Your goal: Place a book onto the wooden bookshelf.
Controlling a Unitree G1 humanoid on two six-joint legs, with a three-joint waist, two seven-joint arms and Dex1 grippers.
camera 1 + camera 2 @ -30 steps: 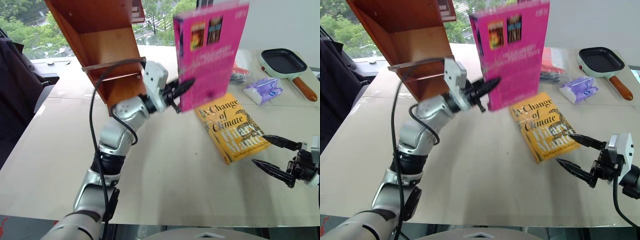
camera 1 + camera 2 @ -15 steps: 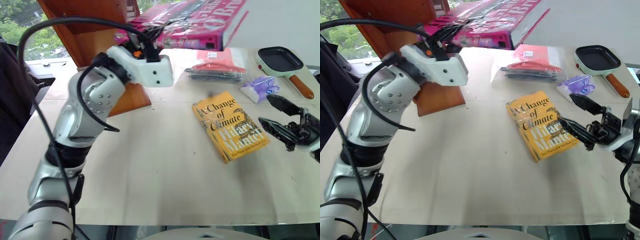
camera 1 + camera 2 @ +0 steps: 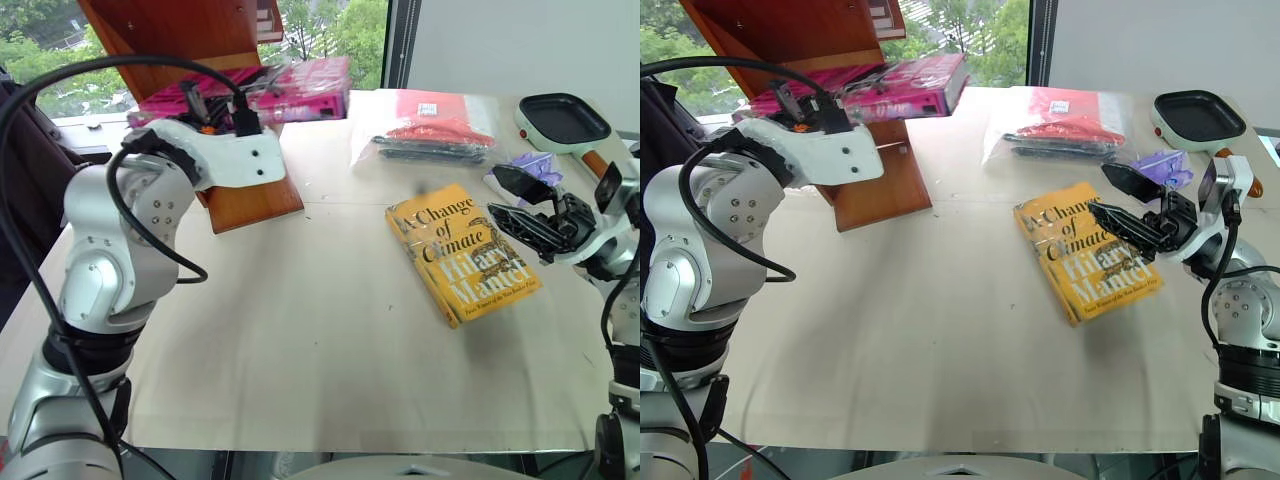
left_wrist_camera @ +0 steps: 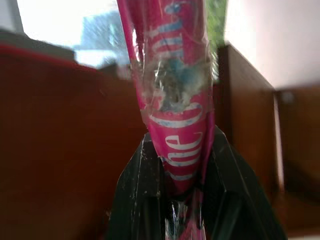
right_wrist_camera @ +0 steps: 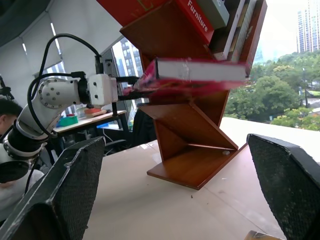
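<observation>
Book: our left gripper (image 4: 182, 192) pinches the bright magenta-pink paperback book (image 3: 290, 78), now rolled from upright to flat.
Shelf: large reddish-brown wooden bookshelf (image 3: 180, 30) at ten o'clock; insertion seems next.
Right gripper (image 3: 520, 203): spread, empty.

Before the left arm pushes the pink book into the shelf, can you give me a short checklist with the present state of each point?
1. Left claw shut on the book: ok, both fingers clamp its spine edge.
2. Book turned flat: ok, it lies about level in front of the wooden bookshelf.
3. Book resting on a shelf board: not ok, the right wrist view shows it in the air above the slanted boards.
4. Free slot at book height: cannot tell.
5. Right claw out of the way: ok, open, over the yellow book, far from the shelf.
</observation>
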